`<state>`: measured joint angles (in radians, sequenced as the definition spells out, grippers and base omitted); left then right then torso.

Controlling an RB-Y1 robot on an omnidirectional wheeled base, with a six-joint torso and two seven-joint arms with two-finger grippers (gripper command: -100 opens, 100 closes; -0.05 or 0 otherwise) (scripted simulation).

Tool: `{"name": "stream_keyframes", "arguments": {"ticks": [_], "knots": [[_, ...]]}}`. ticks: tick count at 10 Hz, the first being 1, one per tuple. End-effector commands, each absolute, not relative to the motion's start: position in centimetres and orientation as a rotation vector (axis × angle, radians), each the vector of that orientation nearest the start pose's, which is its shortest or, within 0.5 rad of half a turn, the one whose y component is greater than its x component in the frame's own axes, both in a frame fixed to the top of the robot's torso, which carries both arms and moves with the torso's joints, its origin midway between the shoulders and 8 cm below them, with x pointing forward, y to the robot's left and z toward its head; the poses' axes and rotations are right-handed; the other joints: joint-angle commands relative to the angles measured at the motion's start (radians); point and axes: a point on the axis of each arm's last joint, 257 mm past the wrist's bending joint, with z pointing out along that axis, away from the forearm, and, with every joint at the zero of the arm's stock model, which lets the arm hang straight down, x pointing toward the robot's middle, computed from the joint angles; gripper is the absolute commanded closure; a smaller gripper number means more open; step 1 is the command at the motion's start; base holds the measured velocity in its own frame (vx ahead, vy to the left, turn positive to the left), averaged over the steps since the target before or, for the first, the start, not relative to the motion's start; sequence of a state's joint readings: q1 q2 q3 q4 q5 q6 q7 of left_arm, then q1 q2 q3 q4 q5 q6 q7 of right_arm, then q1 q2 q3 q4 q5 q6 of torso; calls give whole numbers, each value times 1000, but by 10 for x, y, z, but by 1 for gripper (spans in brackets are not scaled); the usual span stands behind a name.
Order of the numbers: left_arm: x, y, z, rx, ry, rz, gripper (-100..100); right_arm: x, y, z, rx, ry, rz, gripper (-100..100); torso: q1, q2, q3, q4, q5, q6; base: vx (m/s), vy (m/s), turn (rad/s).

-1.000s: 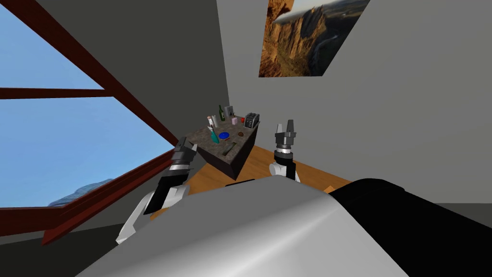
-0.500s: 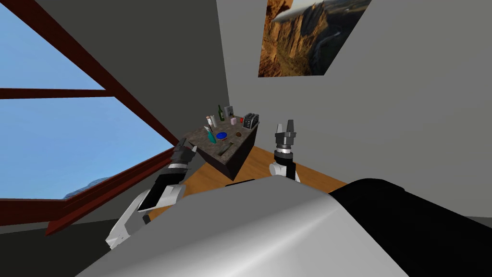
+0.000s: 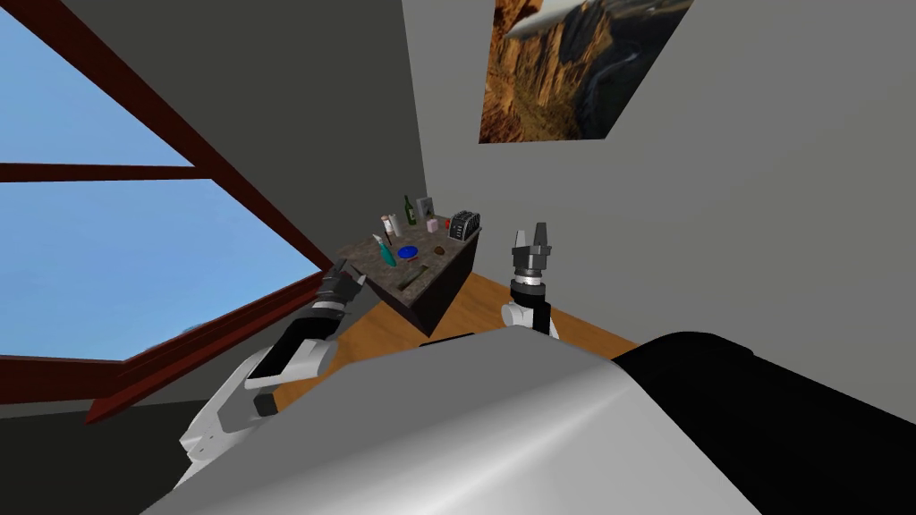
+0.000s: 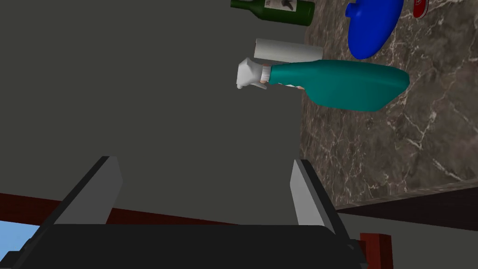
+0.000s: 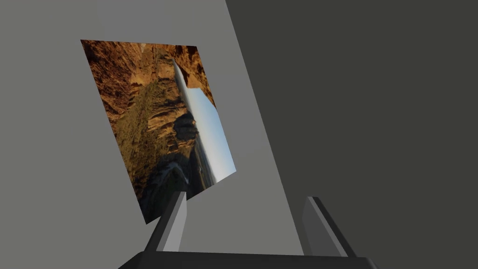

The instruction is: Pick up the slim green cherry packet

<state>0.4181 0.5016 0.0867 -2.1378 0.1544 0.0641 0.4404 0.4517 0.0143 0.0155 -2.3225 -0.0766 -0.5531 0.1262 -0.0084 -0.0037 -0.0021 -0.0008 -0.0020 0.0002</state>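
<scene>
Progress is judged to be at the approach stage, with nothing grasped yet. The slim green cherry packet (image 3: 412,280) is seen in the head view as a thin olive strip lying flat on the marble-topped counter (image 3: 383,272), near its front corner and nearer the robot than the teal spray bottle (image 3: 386,253) and the blue dish (image 3: 408,252). The left gripper (image 4: 204,168) is held just beside the counter's near left edge, its fingers spread wide with nothing between them. Along its line of sight the spray bottle, the dish, a white roll (image 4: 287,50) and a green glass bottle (image 4: 275,7) are shown on the veined stone top. The right gripper (image 5: 246,198) is raised to the right of the counter, apart from it, its fingers likewise parted and empty. All of the handling is judged to remain: a gripper has to be brought over the packet, lowered, closed across its narrow width, and lifted clear.
</scene>
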Motion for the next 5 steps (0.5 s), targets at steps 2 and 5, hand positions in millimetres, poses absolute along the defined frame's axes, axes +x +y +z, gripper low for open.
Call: {"name": "stream_keyframes", "arguments": {"ticks": [2,5], "knots": [[433,348,-131,-1243,1165,-1302,-100,326,-277,67,565,483,1292,0,1,0,0,0,0,0,15,-90,14],[439,369,-149,-1372,1187,-1280,-100,326,-277,67,565,483,1292,0,2,0,0,0,0,0,15,-114,45]]}}
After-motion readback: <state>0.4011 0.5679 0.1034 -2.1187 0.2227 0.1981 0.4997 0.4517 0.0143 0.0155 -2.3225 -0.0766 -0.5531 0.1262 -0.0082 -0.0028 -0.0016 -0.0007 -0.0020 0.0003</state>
